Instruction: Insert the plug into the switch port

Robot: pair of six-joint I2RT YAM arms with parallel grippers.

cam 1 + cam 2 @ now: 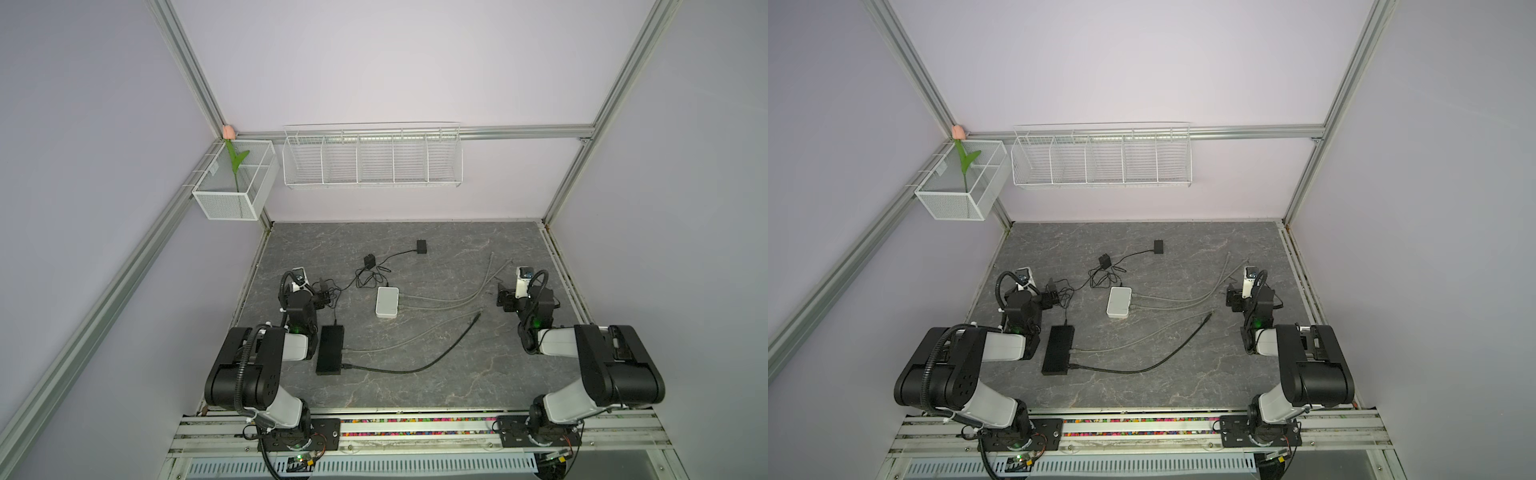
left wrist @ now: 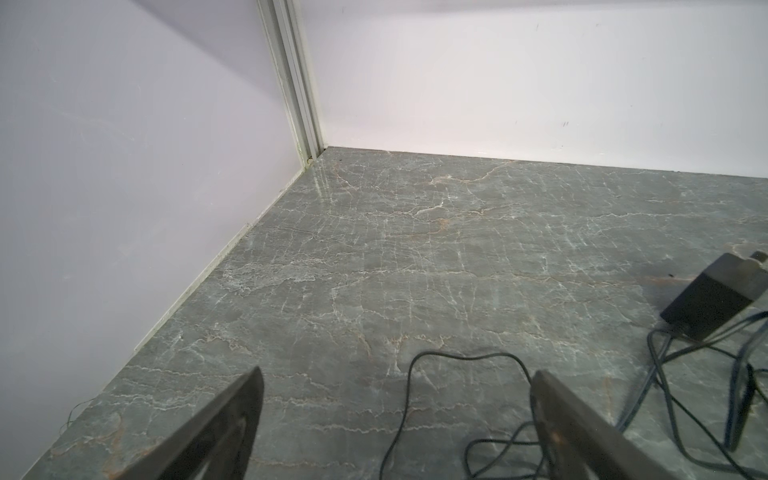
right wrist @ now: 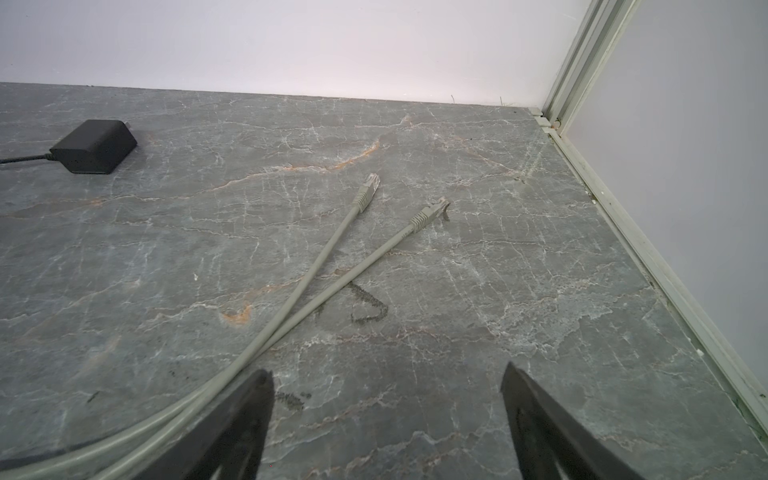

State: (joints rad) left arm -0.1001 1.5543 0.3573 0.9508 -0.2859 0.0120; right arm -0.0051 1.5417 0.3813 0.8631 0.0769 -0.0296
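From where I stood, the ports of the small white rectangular switch box [image 1: 387, 302] were too small to make out in both top views. I saw only two grey network cables [image 1: 449, 300] entering its right side, and neither wrist view caught the box at all. It lay flat near the middle of the grey marbled tabletop [image 1: 415, 395], between the two arms. The cables' loose ends, one grey plug [image 3: 368, 189] and a second grey plug [image 3: 430, 212], rested on the table to the far right of the box, close beside each other. A long black switch box [image 1: 330, 350] sat near the left arm; its ports were hidden too. In the left wrist view a black power adapter [image 2: 715, 297] was cut off at the frame edge. The left gripper [image 2: 397, 376] stood with its jaws wide apart and held nothing; only a loop of thin black cord [image 2: 457, 361] lay on the table between them. From above, its dark tips merged with that cord, so I could not tell whether they touched. The right gripper [image 3: 387, 370] was spread just as wide and empty. The grey cables ran close past one of its fingers [image 3: 245, 415], contact unclear.
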